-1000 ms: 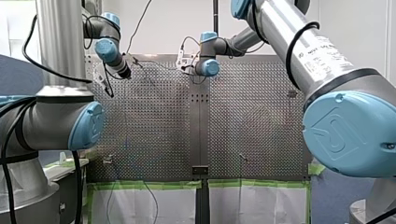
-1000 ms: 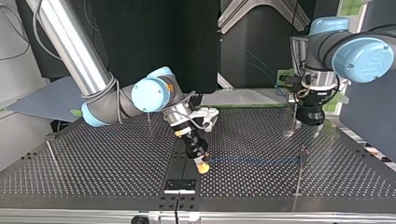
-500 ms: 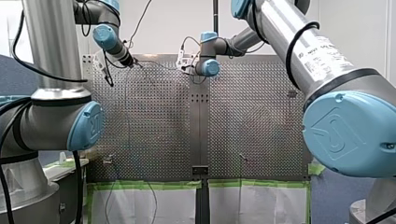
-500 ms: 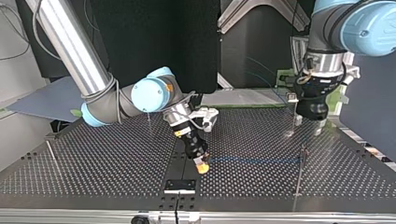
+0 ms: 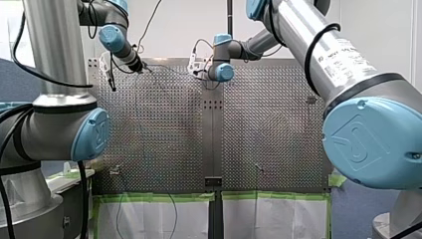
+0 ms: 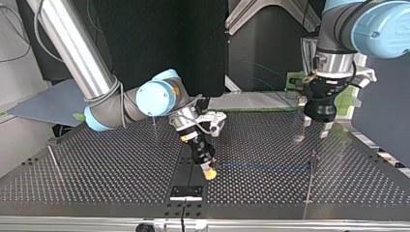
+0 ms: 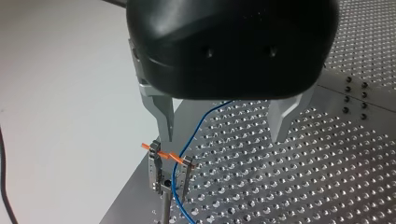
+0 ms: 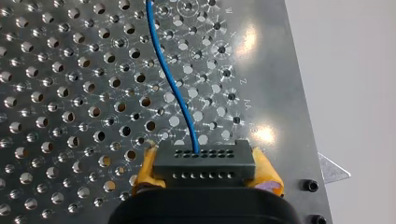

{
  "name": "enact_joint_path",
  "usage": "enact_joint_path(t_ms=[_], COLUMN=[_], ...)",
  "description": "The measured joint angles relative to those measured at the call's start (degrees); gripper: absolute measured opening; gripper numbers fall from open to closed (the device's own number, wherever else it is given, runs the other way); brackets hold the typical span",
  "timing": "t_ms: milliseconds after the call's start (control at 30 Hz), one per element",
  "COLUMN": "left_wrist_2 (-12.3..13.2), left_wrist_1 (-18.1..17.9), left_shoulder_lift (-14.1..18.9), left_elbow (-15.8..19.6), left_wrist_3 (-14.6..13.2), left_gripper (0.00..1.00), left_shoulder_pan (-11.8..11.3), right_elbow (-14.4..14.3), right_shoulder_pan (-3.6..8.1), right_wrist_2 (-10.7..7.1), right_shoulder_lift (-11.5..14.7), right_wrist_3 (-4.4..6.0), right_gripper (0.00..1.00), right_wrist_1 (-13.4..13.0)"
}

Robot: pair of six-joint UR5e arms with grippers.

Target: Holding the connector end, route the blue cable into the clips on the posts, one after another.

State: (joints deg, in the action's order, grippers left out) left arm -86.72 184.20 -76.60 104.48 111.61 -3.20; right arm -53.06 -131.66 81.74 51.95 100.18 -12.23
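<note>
table (image 6: 96, 169): perforated metal plate, both arms working over it.
right arm (image 6: 145, 99): enters at the top view's left, angled down toward the plate's middle.
left arm (image 6: 372, 29): at the top view's right, wrist pointing straight down.
left gripper (image 7: 222, 135): metal fingers spread wide, nothing between the pads. It hangs just above the clip, with one fingertip right over the clip's orange tips.
right gripper (image 8: 205, 170): yellow pads clamped on the connector from both sides, low over the plate.
clip post (image 6: 309, 186): thin rod, below the left gripper at the top view's right.
far post (image 6: 53, 159): at the top view's left, well apart from the cable.
blue cable (image 6: 261, 166): runs roughly level from the connector across to the clip post. In the left wrist view it passes between the fingers and drops into the clip.
connector (image 8: 204, 161): black block with rows of small holes. The cable leaves the middle of the face pointing away from the gripper.
clip (image 7: 166, 170): two metal prongs on the post, orange tips, cable sitting between the prongs.
</note>
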Motion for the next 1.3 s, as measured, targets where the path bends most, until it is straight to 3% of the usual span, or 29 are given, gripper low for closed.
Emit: enact_joint_path(t_ms=[433,600,1300], left_wrist_2=[5.54,6.06,5.41], left_wrist_1=[-4.07,-4.35,-4.27], left_shoulder_lift=[-0.41,-0.48,-0.34], left_elbow=[-1.04,-1.72,-1.84], left_wrist_3=[-7.16,-9.47,-7.88], left_gripper=[1.0,1.0,1.0], left_shoulder_pan=[-0.92,-0.96,-0.57], right_elbow=[0.0,0.01,0.0], right_shoulder_pan=[-0.11,-0.12,0.19], right_wrist_2=[-0.01,-0.14,-1.29], right_shoulder_lift=[-0.02,-0.02,-0.03], right_wrist_3=[0.08,0.11,-0.14], right_gripper=[0.0,0.0,0.0], right_wrist_1=[-0.06,-0.03,0.0])
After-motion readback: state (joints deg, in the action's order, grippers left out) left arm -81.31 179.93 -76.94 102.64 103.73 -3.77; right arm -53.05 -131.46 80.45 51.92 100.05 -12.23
